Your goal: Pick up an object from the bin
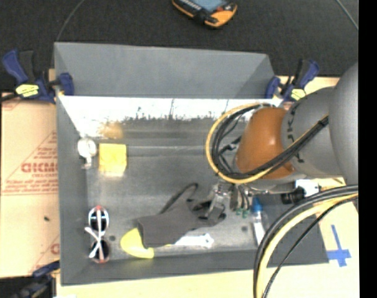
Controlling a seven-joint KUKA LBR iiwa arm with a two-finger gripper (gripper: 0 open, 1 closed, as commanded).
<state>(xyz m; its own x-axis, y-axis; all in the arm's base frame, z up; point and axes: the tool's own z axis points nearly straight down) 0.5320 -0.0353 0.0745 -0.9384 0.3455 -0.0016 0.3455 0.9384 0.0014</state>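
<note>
Approach step, with the hand (214, 208) low at the right end of the dark grey cloth (166, 225) mid-bin, its grip state impossible to tell — next, likely, closing on a fold and lifting

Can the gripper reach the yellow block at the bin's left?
Probably yes: bare floor lies between the gripper and the yellow block; only a small white thing sits close beside it.
</note>
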